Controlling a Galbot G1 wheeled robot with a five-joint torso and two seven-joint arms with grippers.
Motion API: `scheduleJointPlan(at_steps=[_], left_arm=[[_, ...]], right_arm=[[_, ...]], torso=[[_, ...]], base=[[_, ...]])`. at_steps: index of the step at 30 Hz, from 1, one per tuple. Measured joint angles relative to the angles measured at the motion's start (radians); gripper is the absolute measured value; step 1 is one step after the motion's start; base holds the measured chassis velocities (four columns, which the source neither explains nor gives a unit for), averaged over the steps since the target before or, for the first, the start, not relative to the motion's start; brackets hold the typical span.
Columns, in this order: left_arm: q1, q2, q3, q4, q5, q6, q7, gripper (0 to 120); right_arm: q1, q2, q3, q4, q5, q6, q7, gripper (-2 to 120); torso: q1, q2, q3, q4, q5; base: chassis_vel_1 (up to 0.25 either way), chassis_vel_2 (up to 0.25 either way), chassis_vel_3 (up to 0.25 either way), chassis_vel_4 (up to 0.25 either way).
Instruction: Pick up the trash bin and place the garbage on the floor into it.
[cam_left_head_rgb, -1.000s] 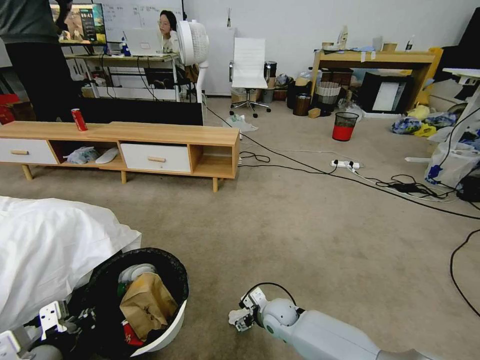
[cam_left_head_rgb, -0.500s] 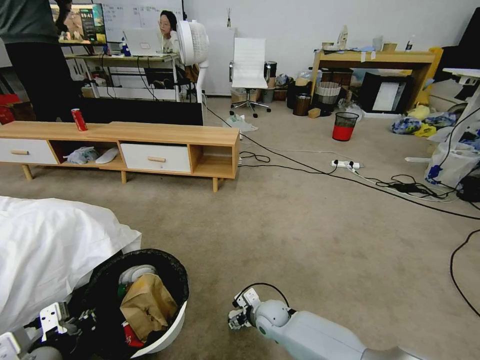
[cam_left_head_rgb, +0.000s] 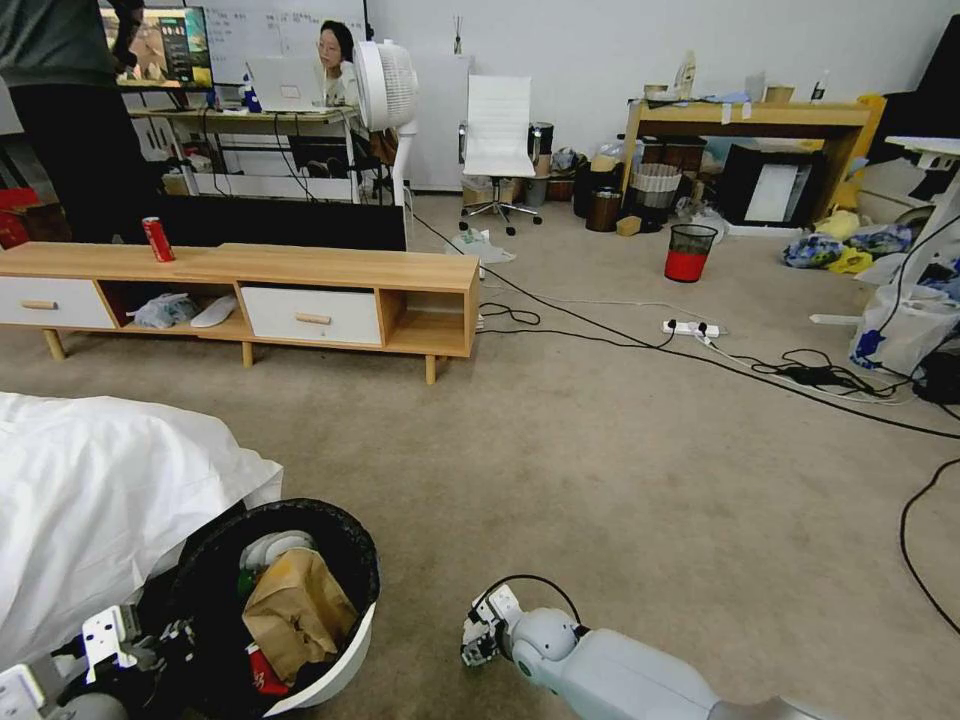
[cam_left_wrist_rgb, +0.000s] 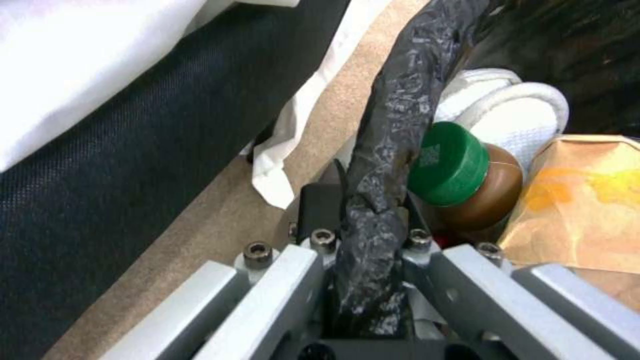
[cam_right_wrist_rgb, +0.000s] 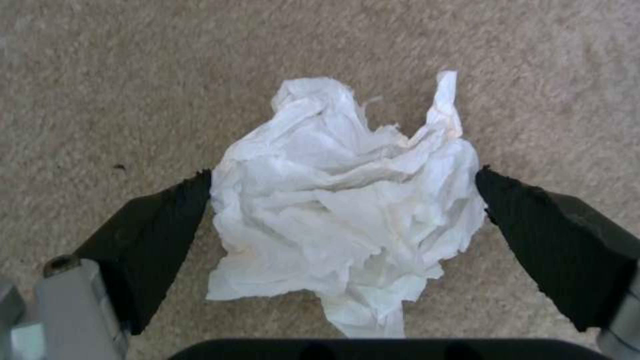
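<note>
the trash bin (cam_left_head_rgb: 330, 668), white and lined with a black bag, is held tilted low at the left beside the white bed sheet (cam_left_head_rgb: 90, 490). its bag-covered rim is clamped between the closed jaws of the left gripper (cam_left_wrist_rgb: 370, 235). a brown paper bag (cam_left_head_rgb: 295, 610), a green-capped bottle (cam_left_wrist_rgb: 460, 175) and a red can (cam_left_head_rgb: 262, 672) are seen inside it. a crumpled white tissue (cam_right_wrist_rgb: 347, 200) lies on the floor (cam_left_head_rgb: 640, 470); it is straddled by the right gripper (cam_right_wrist_rgb: 343, 192), whose black fingers (cam_right_wrist_rgb: 160, 225) are spread wide to either side of it, with nothing gripped. farther off, a low wooden counter (cam_left_head_rgb: 330, 265) is seen.
</note>
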Motion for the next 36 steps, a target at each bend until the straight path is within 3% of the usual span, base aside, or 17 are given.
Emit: scheduleJointPlan(at_steps=[8, 10, 14, 16, 18, 20, 23, 25, 34, 36], left_arm=[[-0.001, -0.003, 0.003, 0.003, 0.003, 0.000, 0.002, 2], [-0.001, -0.003, 0.003, 0.005, 0.005, 0.000, 0.002, 2], [-0.002, -0.004, 0.003, 0.005, 0.006, 0.000, 0.002, 2], [-0.002, -0.006, 0.004, 0.005, 0.009, 0.000, 0.002, 2], [-0.001, -0.006, 0.004, 0.005, 0.009, 0.000, 0.002, 2], [0.001, -0.005, 0.004, 0.003, 0.010, 0.000, 0.002, 2], [0.001, -0.004, 0.004, 0.001, 0.010, 0.000, 0.002, 2], [0.001, -0.003, 0.003, -0.003, 0.010, 0.000, 0.002, 2], [0.000, -0.003, 0.008, -0.013, 0.010, 0.000, 0.000, 2], [0.000, -0.002, 0.008, -0.013, 0.010, 0.000, -0.001, 2]], right_arm=[[0.000, 0.011, 0.003, -0.022, -0.014, 0.015, -0.007, 96], [-0.001, 0.010, 0.002, -0.015, -0.017, 0.022, -0.007, 85], [-0.001, 0.008, 0.001, -0.004, -0.015, 0.022, -0.006, 76], [-0.002, 0.005, 0.000, 0.004, -0.013, 0.023, -0.005, 64], [-0.002, 0.003, 0.000, 0.007, -0.013, 0.025, -0.005, 61], [-0.004, -0.004, -0.001, 0.021, -0.010, 0.026, -0.003, 47], [-0.007, -0.011, -0.002, 0.034, -0.007, 0.026, -0.001, 42], [-0.013, -0.032, -0.005, 0.073, 0.012, 0.021, 0.012, 30], [-0.026, -0.087, -0.010, 0.163, 0.052, -0.012, 0.042, 1], [-0.028, -0.093, -0.009, 0.171, 0.056, -0.014, 0.046, 0]], torso=[[0.000, 0.000, 0.000, 0.0000, 0.0000], [0.000, 0.000, 0.000, 0.0000, 0.0000], [0.000, 0.000, 0.000, 0.0000, 0.0000], [0.000, 0.000, 0.000, 0.0000, 0.0000], [0.000, 0.000, 0.000, 0.0000, 0.0000], [0.000, 0.000, 0.000, 0.0001, 0.0000], [0.000, 0.000, 0.000, 0.0000, 0.0000], [0.000, 0.000, 0.000, 0.0000, 0.0001], [0.000, 0.000, 0.000, -0.0001, 0.0000], [0.000, 0.000, 0.000, 0.0000, 0.0000]], base=[[0.000, 0.000, 0.000, 0.000], [0.000, 0.000, 0.000, 0.000], [0.000, 0.000, 0.000, 0.000], [0.000, 0.000, 0.000, 0.000], [0.000, 0.000, 0.000, 0.000], [0.000, 0.000, 0.000, 0.000], [0.000, 0.000, 0.000, 0.000], [0.000, 0.000, 0.000, 0.000], [0.000, 0.000, 0.000, 0.000], [0.000, 0.000, 0.000, 0.000]])
